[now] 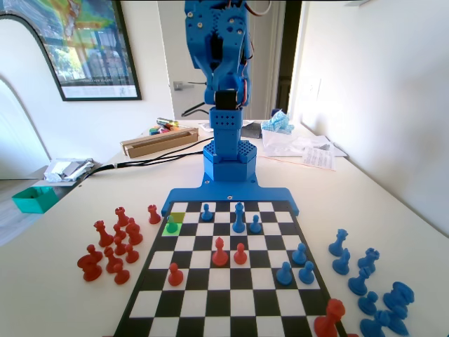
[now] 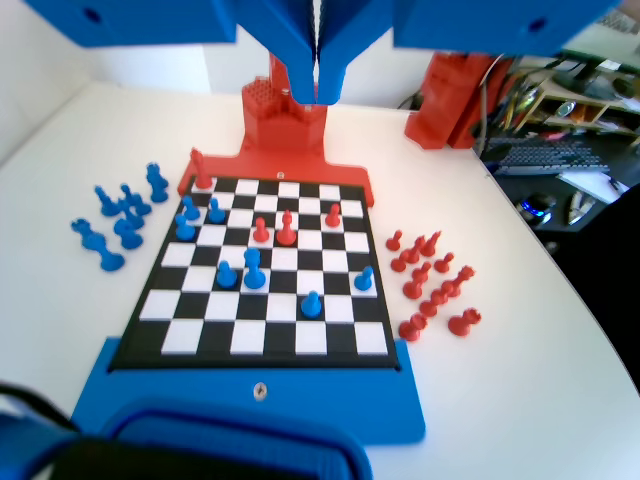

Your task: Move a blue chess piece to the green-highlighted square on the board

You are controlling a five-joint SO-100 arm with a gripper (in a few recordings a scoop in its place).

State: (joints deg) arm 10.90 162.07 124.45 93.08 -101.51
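The blue chess piece [image 1: 172, 225], a short pawn tinted by the highlight, stands on the green-highlighted square [image 1: 165, 232] in the left column of the board [image 1: 210, 302], near the arm's end in the fixed view. The wrist view has the same pawn [image 2: 364, 278] in the board's [image 2: 260, 337] right column. My gripper [image 2: 317, 95] hangs high above the board's far end in the wrist view, jaws pressed together with nothing between them. The blue arm [image 1: 223, 63] is folded upright over its base.
A dull yellowish square [image 1: 177, 216] lies just behind the green one. A taller blue piece [image 1: 239, 216], other blue pawns [image 1: 284, 274] and red pawns [image 1: 220, 253] stand on the board. Spare red pieces [image 1: 112, 246] sit left, spare blue pieces [image 1: 368, 281] right.
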